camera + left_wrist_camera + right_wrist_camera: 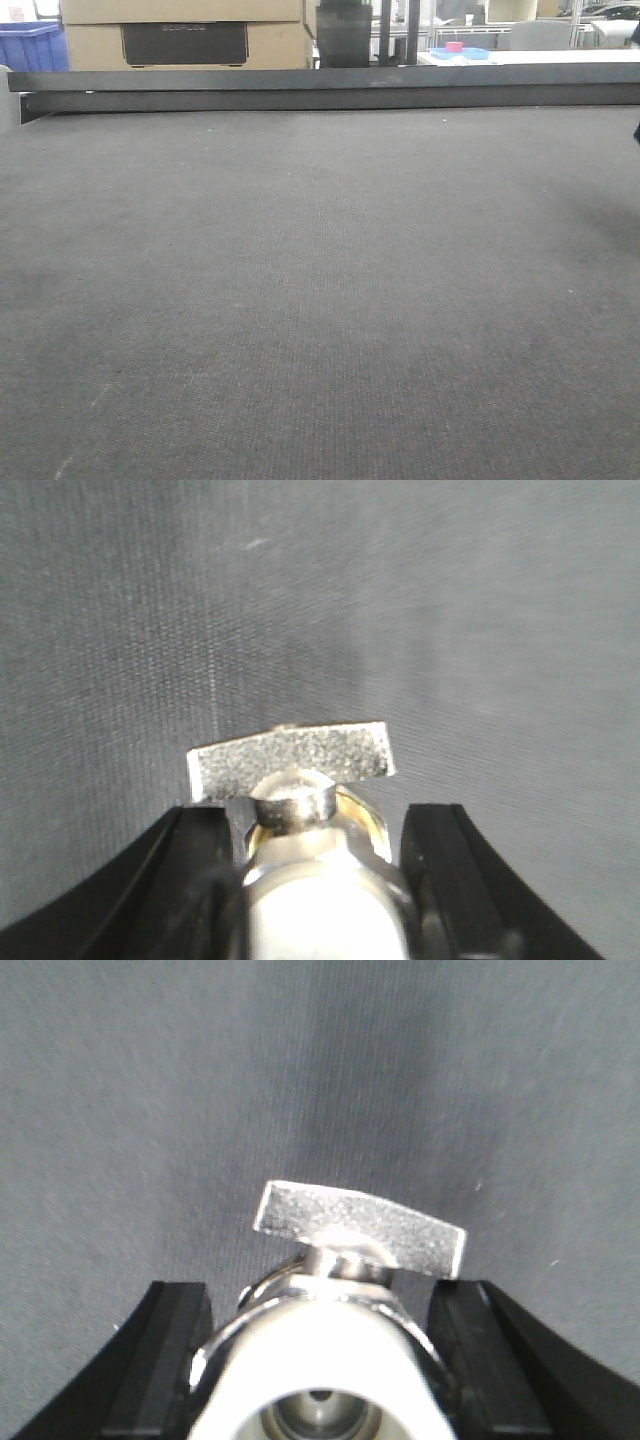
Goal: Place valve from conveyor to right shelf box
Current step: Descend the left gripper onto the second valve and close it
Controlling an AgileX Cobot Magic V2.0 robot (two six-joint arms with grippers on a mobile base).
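**Front view.** The conveyor (320, 300) fills the picture, a dark woven belt closed at the far side by a black rail (320, 88). Cardboard boxes (180, 30) and a blue bin (30, 45) stand behind the rail. Only a sliver of an arm shows at the right edge, and no valve or shelf box.

**Left wrist view.** The left end effector (315, 815) has its black fingers (180, 880) closed to about the width of the left valve (310, 865). They sit against both sides of its shiny metal body, so I judge it gripped. The rough grey T-handle (290, 758) juts out just past the fingertips, with belt beyond it. Whether the valve rests on the belt or hangs above it cannot be told.

**Right wrist view.** The right end effector (322, 1295) is the same. Its fingers (165, 1360) flank the right valve (320, 1370) closely and appear to clamp the body. The bore opens toward the camera and the handle (360, 1225), slightly skewed, lies ahead of the tips.

**Handling.** Each valve looks like solid metal, so probably rigid, fairly heavy and in no way fragile. The polished round body is likely slippery. A firm hold across the body, as here, suits it better than the thin handle, which could turn.

**Pose.** Both wrists point down at the belt, with the fingers on either side of the load.
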